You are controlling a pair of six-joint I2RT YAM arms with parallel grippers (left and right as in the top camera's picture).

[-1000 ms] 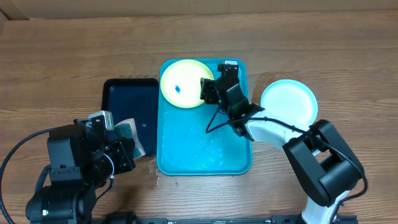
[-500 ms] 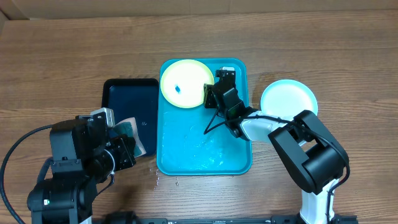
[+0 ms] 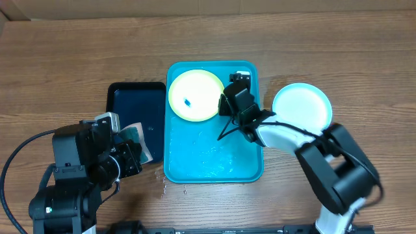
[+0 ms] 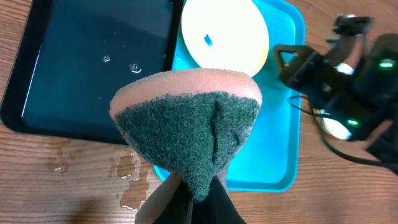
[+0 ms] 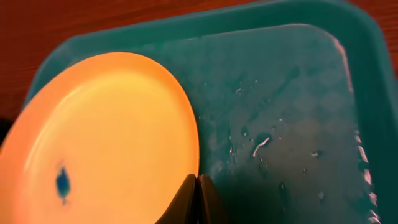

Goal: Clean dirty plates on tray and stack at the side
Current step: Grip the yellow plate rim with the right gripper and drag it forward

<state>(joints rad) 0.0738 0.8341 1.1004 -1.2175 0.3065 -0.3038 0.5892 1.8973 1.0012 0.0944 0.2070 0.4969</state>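
The right gripper (image 3: 224,104) has closed, pinching the yellow plate (image 3: 194,96) by its rim; next it must steady it for the sponge (image 4: 189,124).

No lettering, label, brand or number can be read in any view. The nearest thing to a mark is the small blue smudge (image 3: 187,102) on the yellow-green plate (image 3: 203,86), which sits at eleven o'clock in the tray (image 3: 195,157) (a stain, not a sign).
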